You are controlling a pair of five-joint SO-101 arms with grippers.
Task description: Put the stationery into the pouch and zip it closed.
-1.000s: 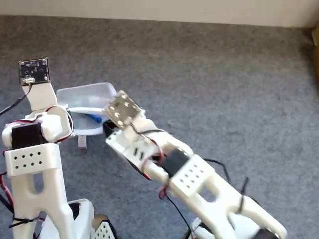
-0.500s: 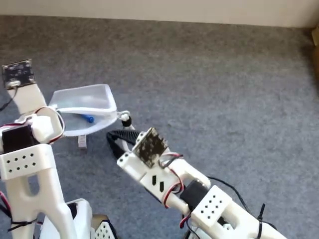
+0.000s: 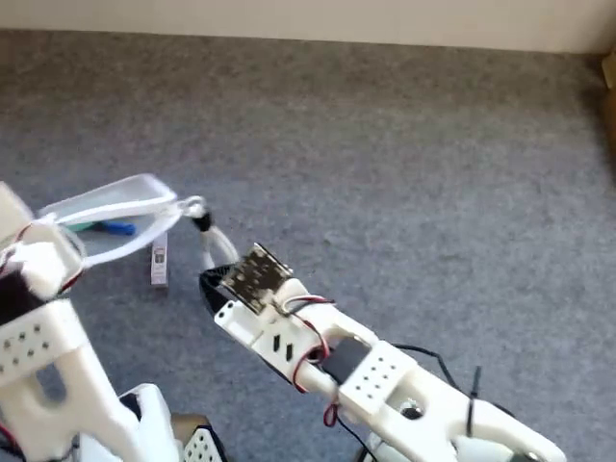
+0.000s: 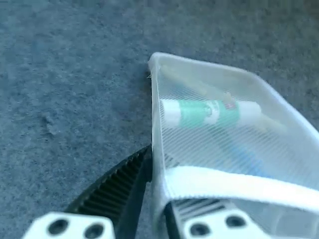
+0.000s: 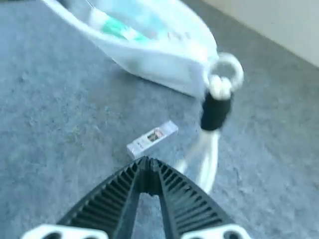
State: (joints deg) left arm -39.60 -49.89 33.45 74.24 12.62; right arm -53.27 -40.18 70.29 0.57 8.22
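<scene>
pouch (image 3: 108, 218) hangs pinched in left gripper (image 4: 157, 172); right gripper (image 5: 145, 164) sits closed and empty near small box (image 5: 152, 138) on carpet (image 3: 433, 173).

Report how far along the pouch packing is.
Done: a green-and-white tube and a blue item sit inside the translucent white mesh pouch. In hand: the left end effector grips the pouch's edge. Left: a small white rectangular item lies on the grey carpet, just ahead of the shut, empty right end effector. Zipping would come after that.
</scene>
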